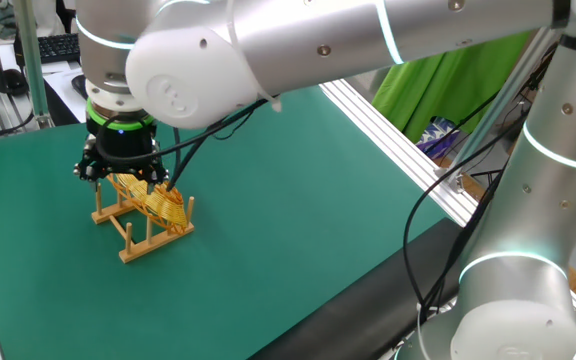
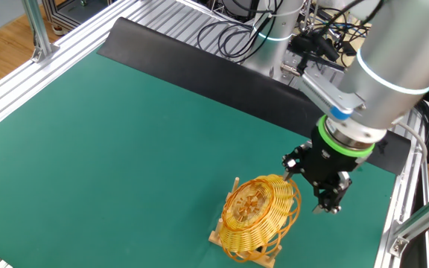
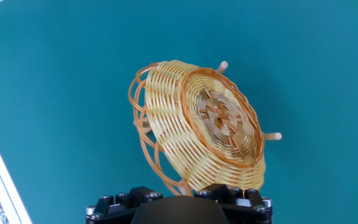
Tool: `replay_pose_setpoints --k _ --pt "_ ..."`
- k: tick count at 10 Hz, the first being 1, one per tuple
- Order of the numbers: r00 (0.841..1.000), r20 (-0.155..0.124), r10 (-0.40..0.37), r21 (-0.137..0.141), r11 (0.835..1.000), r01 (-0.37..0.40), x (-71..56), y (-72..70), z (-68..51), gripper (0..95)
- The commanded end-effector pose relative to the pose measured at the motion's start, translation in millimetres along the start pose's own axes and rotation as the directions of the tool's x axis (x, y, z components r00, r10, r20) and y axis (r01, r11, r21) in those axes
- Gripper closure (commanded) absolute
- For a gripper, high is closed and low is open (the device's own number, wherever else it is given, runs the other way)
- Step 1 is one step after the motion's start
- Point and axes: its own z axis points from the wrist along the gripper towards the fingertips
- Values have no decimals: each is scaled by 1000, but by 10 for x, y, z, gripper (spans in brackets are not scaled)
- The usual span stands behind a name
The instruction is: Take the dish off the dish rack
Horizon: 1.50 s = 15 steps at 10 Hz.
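- Woven golden wicker dish (image 2: 258,214), round, open-loop rim, stands on edge in the light-wood pegged dish rack (image 1: 138,232).
- Black gripper (image 2: 325,192) just beside the rim; its jaws are parted.

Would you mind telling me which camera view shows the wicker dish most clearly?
The hand view: the dish looks largest there, its woven underside and open rim sharp. The other fixed view shows it whole but smaller, standing on edge in the dish rack. In one fixed view the gripper hides its upper part.
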Motion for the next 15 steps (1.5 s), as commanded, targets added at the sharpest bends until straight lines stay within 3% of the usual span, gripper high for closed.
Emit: replay_pose_setpoints --k 1,3,5,6,8,10,12,15 --pt "1000 -17 -26 28 999 27 3 -3 3 190" --pt "997 -34 -68 49 996 70 3 -3 3 190" --pt "992 -62 -106 38 993 108 3 -3 3 190" --pt "992 -61 -114 35 993 116 3 -3 3 190" --pt "986 -62 -157 34 987 159 3 -3 3 570" --pt "983 -69 -169 35 985 171 3 -3 3 570" --pt "986 -68 -153 38 987 156 -6 -6 11 190" --pt "987 -65 -149 43 988 152 -59 -14 58 190"
